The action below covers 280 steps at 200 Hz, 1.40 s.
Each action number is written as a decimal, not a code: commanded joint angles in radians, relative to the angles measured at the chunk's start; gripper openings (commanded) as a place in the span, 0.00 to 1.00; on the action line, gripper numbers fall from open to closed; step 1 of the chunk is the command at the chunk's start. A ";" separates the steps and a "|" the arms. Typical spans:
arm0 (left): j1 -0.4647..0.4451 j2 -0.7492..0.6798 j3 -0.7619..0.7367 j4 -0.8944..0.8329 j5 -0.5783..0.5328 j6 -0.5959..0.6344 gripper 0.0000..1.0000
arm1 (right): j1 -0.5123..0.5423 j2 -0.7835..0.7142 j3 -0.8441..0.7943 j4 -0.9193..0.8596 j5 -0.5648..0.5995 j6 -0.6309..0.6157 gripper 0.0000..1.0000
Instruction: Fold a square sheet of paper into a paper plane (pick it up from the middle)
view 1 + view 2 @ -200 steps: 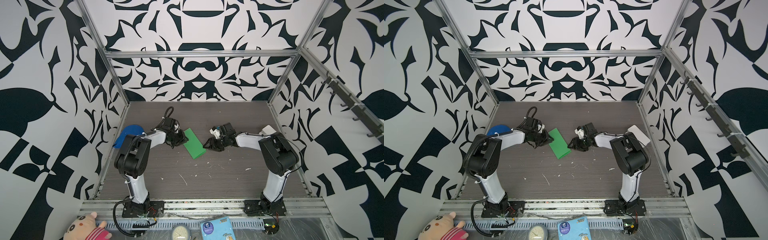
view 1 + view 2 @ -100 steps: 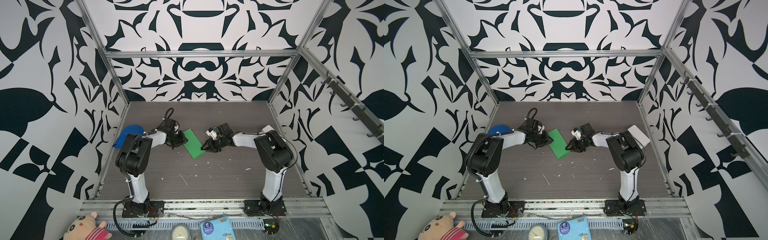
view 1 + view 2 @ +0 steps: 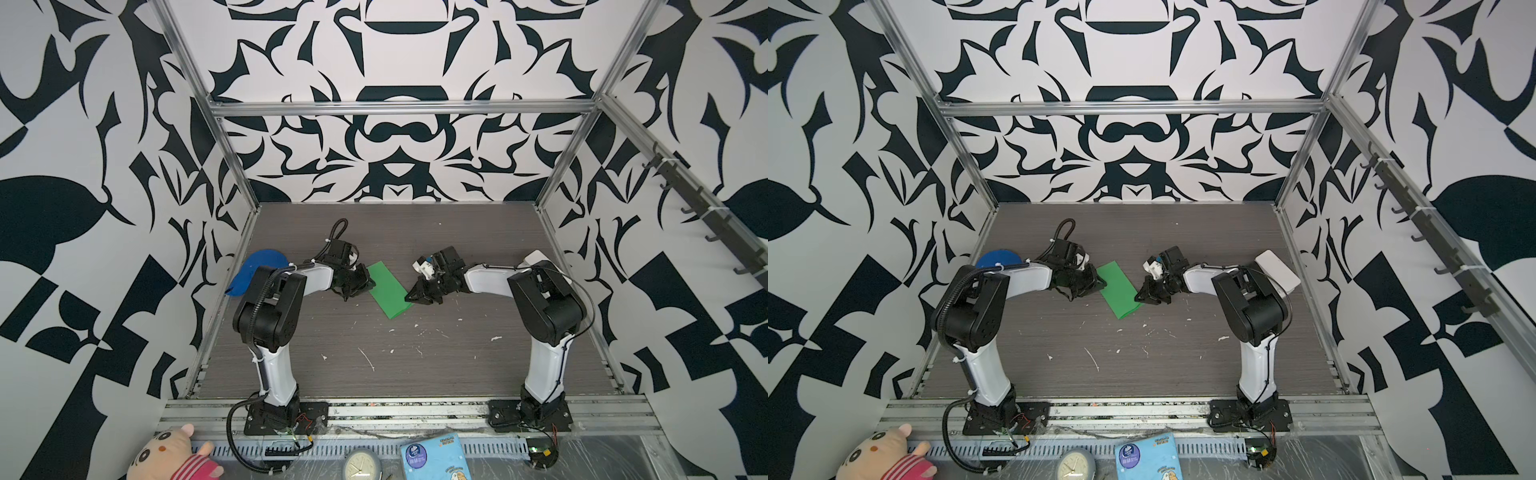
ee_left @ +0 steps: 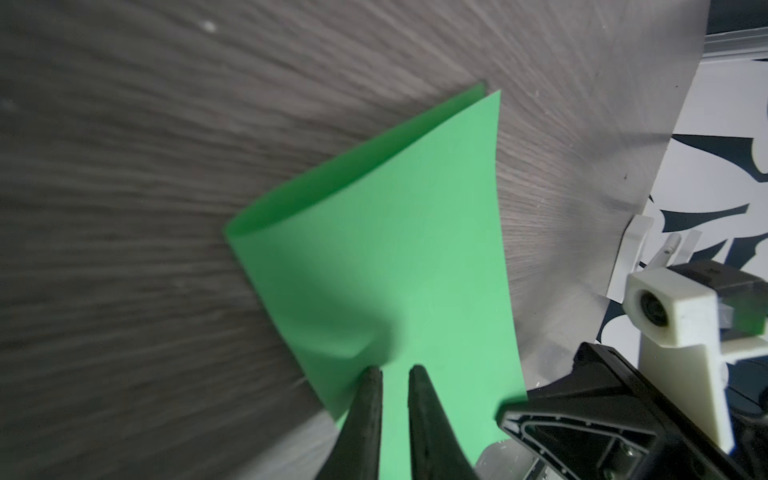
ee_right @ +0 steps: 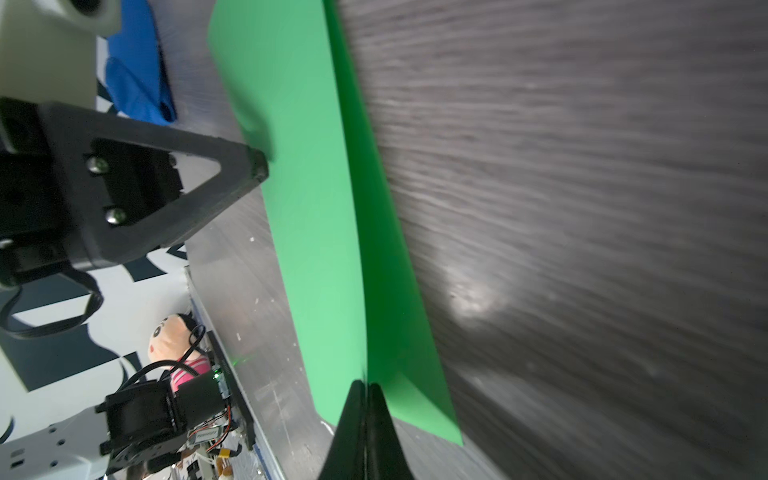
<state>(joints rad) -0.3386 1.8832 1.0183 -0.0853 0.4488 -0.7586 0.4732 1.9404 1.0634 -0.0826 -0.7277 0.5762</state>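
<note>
The square sheet of paper [image 3: 388, 291] [image 3: 1119, 291] is bright green and lies folded in half as a long rectangle on the dark wood-grain table. A paper plane is not in view. My left gripper [image 3: 370, 284] [image 4: 395, 370] rests low on the sheet's left edge, its tips a narrow gap apart over the paper [image 4: 395, 249]. My right gripper [image 3: 409, 296] [image 5: 364, 384] is shut on the upper layer's edge at the near right corner of the paper [image 5: 316, 208]. That layer stands slightly lifted off the lower one.
A blue cloth cap [image 3: 257, 270] lies by the left wall behind the left arm. A white flat object [image 3: 1277, 270] leans at the right wall. White scraps [image 3: 365, 357] dot the table. A plush toy [image 3: 166, 457], a clock [image 3: 361, 465] and a blue packet [image 3: 432, 457] lie beyond the front rail.
My right gripper has moved left to the paper's right edge and closed on it. The left gripper has stayed at the left edge, its gap a little narrower.
</note>
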 commanded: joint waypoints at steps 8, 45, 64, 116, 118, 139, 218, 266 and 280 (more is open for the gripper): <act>0.001 0.029 -0.014 0.001 -0.006 0.015 0.16 | 0.008 -0.019 0.031 -0.048 0.050 -0.003 0.09; 0.002 0.037 -0.008 -0.011 -0.013 0.026 0.15 | 0.009 -0.046 0.019 -0.048 0.067 0.018 0.16; 0.001 0.039 -0.010 -0.012 -0.013 0.028 0.15 | 0.008 -0.059 0.011 -0.050 0.071 0.026 0.15; 0.002 0.048 -0.013 -0.010 -0.014 0.030 0.14 | 0.041 -0.078 0.040 -0.060 0.080 0.031 0.03; 0.001 0.048 -0.013 -0.010 -0.013 0.030 0.14 | 0.043 -0.079 0.043 -0.061 0.080 0.031 0.03; 0.001 0.052 -0.019 -0.011 -0.022 0.033 0.14 | 0.081 -0.077 0.069 -0.061 0.095 0.038 0.03; 0.001 0.055 -0.024 -0.018 -0.027 0.039 0.13 | 0.145 -0.011 0.107 0.047 0.160 0.092 0.03; 0.001 0.028 0.016 -0.022 0.029 0.051 0.15 | 0.145 -0.010 0.120 0.078 0.208 0.093 0.03; 0.001 0.004 0.032 -0.015 0.053 0.048 0.16 | 0.145 -0.001 0.128 0.068 0.200 0.092 0.03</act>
<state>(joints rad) -0.3386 1.8969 1.0241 -0.0727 0.4713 -0.7242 0.6151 1.9362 1.1488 -0.0372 -0.5449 0.6605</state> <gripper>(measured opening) 0.153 0.048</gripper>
